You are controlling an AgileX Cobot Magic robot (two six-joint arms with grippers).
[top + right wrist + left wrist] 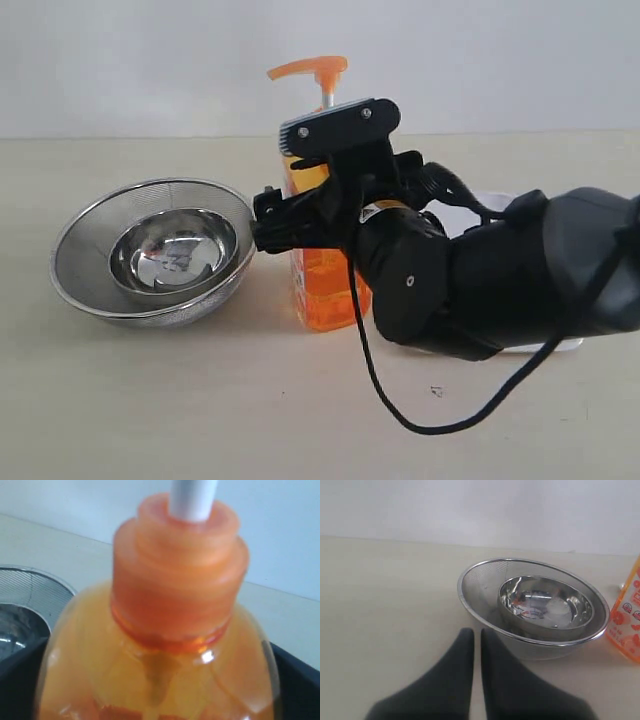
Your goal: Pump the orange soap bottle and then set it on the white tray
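Note:
The orange soap bottle [325, 290] stands upright on the tabletop just right of the strainer, its orange pump head [310, 68] raised on the white stem. My right gripper [290, 222] is open around the bottle's upper body, below the neck. In the right wrist view the bottle [160, 645] fills the frame, with one black finger [15, 670] at each side edge. The white tray [545, 346] lies behind and under the right arm, mostly hidden. My left gripper [477, 635] is shut and empty, well above the table in front of the strainer. The bottle's label edge [626, 625] shows beyond it.
A round steel mesh strainer [70, 240] holding a smaller steel bowl [172, 250] sits left of the bottle, almost touching it; its rim [470, 580] is well away from my left fingertips. A black cable [400, 410] loops down from the right arm onto the table.

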